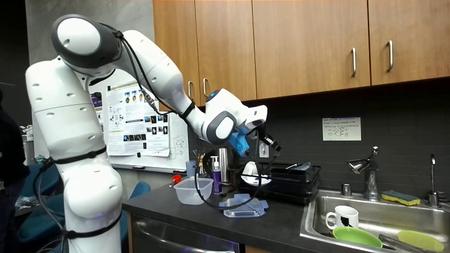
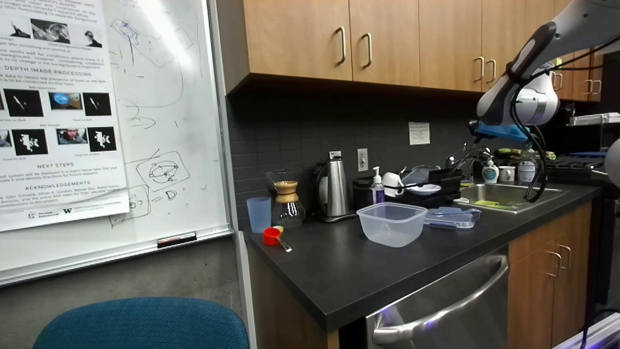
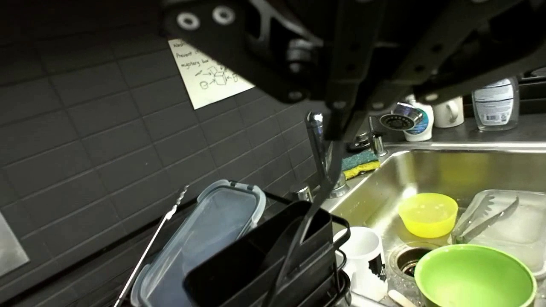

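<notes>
The gripper (image 3: 341,132) is pinched narrow, its two fingers pressed close, and a long, thin, dark stick (image 3: 312,208) hangs from the tips. The stick slants down and its low end runs off the bottom of the wrist view, so I can't tell if it is a spoon, a fork or something else. In an exterior view the gripper looks to be up in the air over the black dish rack (image 1: 293,182).

Below it is a deep black bin (image 3: 320,249) on the rack. The stick crosses in front of the bin in the wrist view, but I can't tell if the two touch. A clear lid or box with a gray-blue edge (image 3: 213,230) leans beside the bin.

Next to that is the metal sink (image 3: 469,147). In it sit a white mug (image 3: 360,277), a green bowl (image 3: 475,277) and a yellow bowl (image 3: 426,219).

Farther off on the counter (image 2: 329,271), in both exterior views, are a clear tub (image 2: 390,232) and a flat blue-edged lid (image 2: 450,219) near it.

The step in hand looks like holding the stick up over the rack. I think the next move calls for a firm pinch and slow going, because such a long stick could bump the bin's rim or twist in the fingers.
</notes>
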`<control>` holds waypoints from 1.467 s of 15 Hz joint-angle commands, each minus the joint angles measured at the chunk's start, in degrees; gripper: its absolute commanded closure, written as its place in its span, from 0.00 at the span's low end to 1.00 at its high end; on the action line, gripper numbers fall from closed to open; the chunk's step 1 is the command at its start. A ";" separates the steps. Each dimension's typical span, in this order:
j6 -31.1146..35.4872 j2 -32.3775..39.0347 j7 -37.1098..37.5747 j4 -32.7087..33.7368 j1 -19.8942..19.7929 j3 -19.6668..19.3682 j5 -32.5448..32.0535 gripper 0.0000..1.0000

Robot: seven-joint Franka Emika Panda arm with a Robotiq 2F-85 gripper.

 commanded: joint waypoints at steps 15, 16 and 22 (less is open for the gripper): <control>2.04 -13.93 -3.44 -14.72 -27.93 45.15 -2.67 1.00; 1.47 -13.36 -3.58 -12.64 -30.07 48.15 -2.87 1.00; 2.74 -17.86 -3.17 -12.84 -32.82 57.81 -2.75 1.00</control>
